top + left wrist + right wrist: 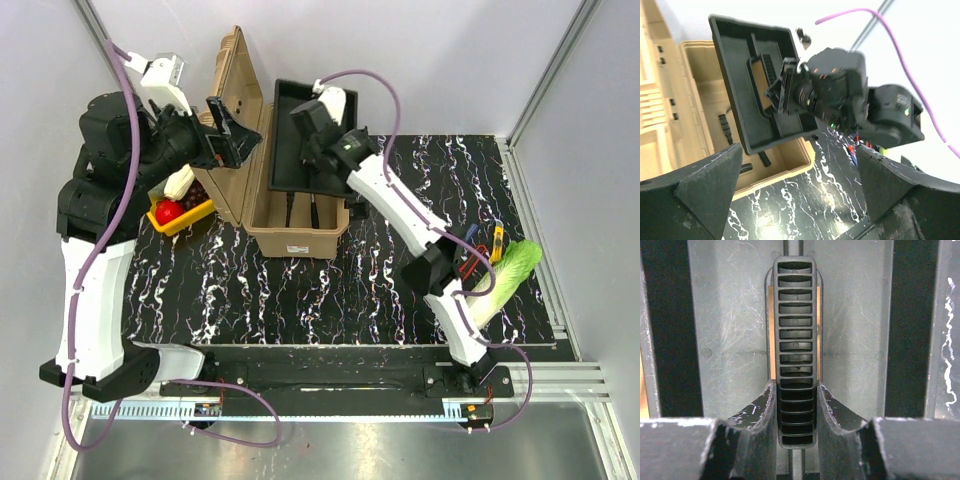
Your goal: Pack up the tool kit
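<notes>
Two arms rise from the rail at 6 o'clock, the left arm [92, 290] and the right arm [400, 205]. At 9 o'clock one yellow tray [190, 222] holds a red fruit [168, 211] and a pale vegetable [180, 182]. Above it the left jaws stand wide apart, nothing between their fingers [705, 185], aimed toward 3 o'clock.

One tan toolbox [292, 238] sits at 11 o'clock, just beside the yellow tray. Its lid [236, 85] is swung open toward 9 o'clock, and at least two dark-handled tools [300, 210] lie on its floor. One black inner tray [285, 105] hangs tilted over the box's far end, with the right jaws clamped on its ribbed centre handle [796, 340].

At 3 o'clock one cabbage [508, 272] lies beside a few small tools [470, 258], too small to count.

The worktop [300, 290] is black, streaked with white. Pale walls [450, 60] enclose it.
</notes>
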